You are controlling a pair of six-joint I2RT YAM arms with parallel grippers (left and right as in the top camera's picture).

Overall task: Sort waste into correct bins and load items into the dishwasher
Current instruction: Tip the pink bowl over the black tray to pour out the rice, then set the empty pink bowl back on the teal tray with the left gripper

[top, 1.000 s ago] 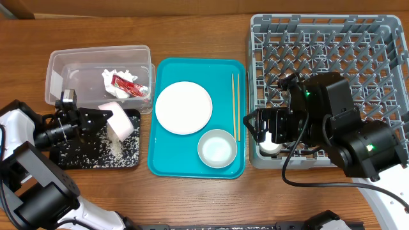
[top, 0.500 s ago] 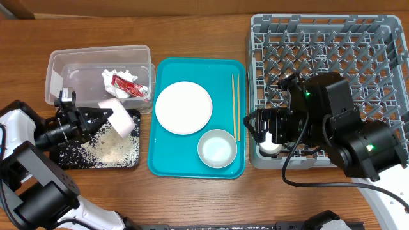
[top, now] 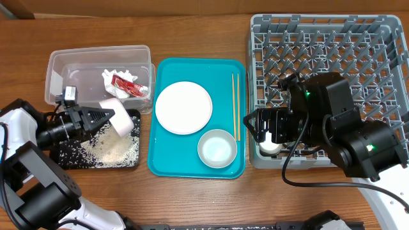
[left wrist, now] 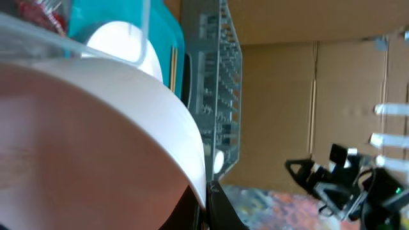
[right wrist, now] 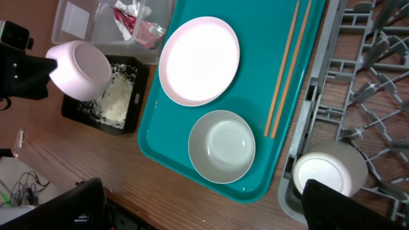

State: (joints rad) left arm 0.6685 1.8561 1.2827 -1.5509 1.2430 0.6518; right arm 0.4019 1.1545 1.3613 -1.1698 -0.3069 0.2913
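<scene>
My left gripper (top: 107, 117) is shut on the rim of a small pink-white dish (top: 119, 119), held tilted over the black tray (top: 67, 158). The dish fills the lower left of the left wrist view (left wrist: 96, 128). Pale rice grains (top: 115, 149) lie piled in the tray. The clear tub (top: 64, 64) holds the white napkin (top: 114, 76) and red sauce packet (top: 125, 85). The white plate (top: 183, 107), grey-sided bowl (top: 217, 148) and chopsticks (top: 235, 105) lie on the teal tray (top: 165, 167). My right gripper (right wrist: 214, 211) is open and empty above the grey rack's (top: 332, 45) front left corner, where a white cup (right wrist: 329, 172) sits.
The clear tub and black tray stand at the left, the teal tray in the middle, the rack at the right. Bare wooden table (top: 192, 198) runs along the front. The right arm's body (top: 339, 128) covers the rack's front part.
Rice has poured out of the tilted dish, and the pile in the black tray has grown. The left gripper has shifted slightly. The right arm has not moved.
</scene>
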